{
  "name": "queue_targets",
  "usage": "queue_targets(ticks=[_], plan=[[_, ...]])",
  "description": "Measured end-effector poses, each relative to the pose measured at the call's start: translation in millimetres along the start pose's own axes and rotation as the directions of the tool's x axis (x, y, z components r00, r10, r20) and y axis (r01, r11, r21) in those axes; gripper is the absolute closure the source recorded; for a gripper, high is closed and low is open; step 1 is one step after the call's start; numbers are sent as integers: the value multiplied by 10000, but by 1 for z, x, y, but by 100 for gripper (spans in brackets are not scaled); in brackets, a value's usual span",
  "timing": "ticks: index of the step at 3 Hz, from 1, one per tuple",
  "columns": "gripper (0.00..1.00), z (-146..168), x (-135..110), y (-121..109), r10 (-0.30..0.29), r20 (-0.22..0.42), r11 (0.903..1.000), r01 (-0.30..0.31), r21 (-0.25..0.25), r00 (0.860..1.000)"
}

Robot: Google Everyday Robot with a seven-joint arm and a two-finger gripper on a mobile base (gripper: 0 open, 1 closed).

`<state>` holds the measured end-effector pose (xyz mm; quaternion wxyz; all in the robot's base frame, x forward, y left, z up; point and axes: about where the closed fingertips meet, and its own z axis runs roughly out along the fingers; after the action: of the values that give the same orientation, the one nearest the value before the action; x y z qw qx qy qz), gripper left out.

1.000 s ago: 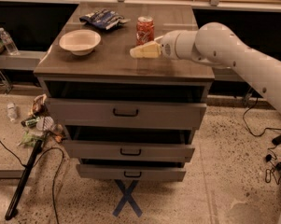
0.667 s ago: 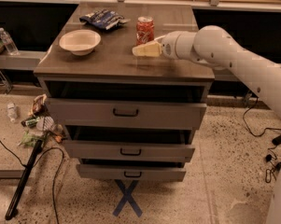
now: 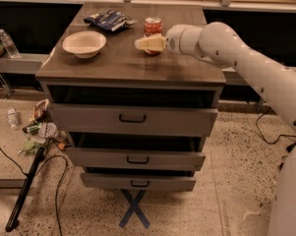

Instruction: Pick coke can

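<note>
The coke can (image 3: 153, 25) is a small red can with a silver top. It stands upright on the middle of the wooden drawer cabinet's top (image 3: 123, 65). My gripper (image 3: 146, 44) comes in from the right on the white arm (image 3: 226, 48). Its cream tip points left and sits right in front of the can's lower half, hiding that part. I cannot tell whether it touches the can.
A white bowl (image 3: 84, 44) sits at the top's left. A blue-and-white snack bag (image 3: 108, 19) lies behind it, left of the can. The cabinet's three drawers (image 3: 133, 118) stand slightly open. Litter and a water bottle (image 3: 9, 43) lie to the left on the floor and shelf.
My gripper has moved up and back towards the coke can and now overlaps its lower half. The can, bowl and bag have not moved.
</note>
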<state>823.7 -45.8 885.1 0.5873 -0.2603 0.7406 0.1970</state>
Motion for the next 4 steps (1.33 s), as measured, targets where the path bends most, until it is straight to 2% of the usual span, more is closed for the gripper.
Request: queue_targets(ticks=[1,2,3,4], plan=[[19,14,-7,9,-12,291,9991,24,-417,9996],[50,24,-16,19,-144,569,9964,191,-828,9983],[81,20,-33,22,-352,869,9950,431,-901,9956],[100,7,-64,23,-643,1270,9948,737,-708,9898]])
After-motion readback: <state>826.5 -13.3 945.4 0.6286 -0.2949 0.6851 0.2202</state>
